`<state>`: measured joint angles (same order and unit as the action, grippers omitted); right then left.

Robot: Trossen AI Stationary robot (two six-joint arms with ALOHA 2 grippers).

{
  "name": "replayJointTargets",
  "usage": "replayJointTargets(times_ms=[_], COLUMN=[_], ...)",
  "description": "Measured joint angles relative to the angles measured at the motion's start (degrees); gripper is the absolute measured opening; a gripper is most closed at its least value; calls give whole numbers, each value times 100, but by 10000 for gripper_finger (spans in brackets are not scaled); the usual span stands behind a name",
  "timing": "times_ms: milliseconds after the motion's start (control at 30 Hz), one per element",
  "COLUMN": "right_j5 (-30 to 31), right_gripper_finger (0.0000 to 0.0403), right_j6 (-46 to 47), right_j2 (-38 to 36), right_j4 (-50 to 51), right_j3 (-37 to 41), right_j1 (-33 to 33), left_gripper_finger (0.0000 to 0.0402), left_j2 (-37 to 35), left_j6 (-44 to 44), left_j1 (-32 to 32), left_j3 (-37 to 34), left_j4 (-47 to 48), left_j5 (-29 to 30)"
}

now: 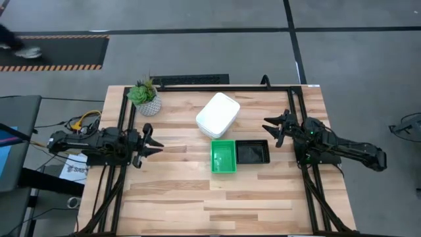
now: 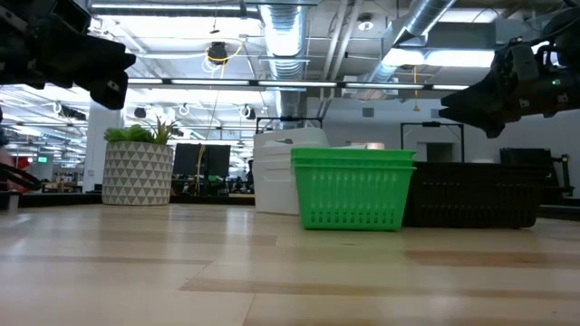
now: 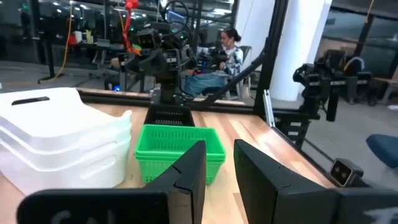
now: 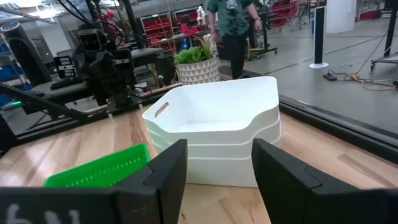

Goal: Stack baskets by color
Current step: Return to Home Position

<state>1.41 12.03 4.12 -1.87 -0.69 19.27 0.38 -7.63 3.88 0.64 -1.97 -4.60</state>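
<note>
Stacking looks done: white stack mid-table, green stack and black stack touching side by side near it. Left pincer and right pincer both released, empty, out by the sides. I'd guess only parking the arms remains.

Pale wooden worktop of joined planks, edged by dark rails along the left, right and back sides. Near the middle, a little to the right: nested green baskets, squared to the planks. Directly to their right, touching or just beside: black baskets with mesh-like sides, sitting a little lower than the green. Just behind the green, toward the back edge: white baskets, three nested rims showing, turned askew to the planks; contact with the green not discernible. At the back left corner, upright and well apart from all three stacks: potted plant in a white patterned pot.
</note>
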Motion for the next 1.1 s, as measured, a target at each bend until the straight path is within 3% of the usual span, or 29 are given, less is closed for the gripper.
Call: replayJointTargets(times_ms=[1100], right_j5=[-2], right_gripper_finger=[201], right_j6=[3], right_j2=[0], right_j4=[-2], right_j3=[0], right_j1=[0], left_gripper_finger=[71], left_j2=[0], left_j6=[94], left_j1=[0], left_j3=[2], left_j4=[8], left_j5=[13])
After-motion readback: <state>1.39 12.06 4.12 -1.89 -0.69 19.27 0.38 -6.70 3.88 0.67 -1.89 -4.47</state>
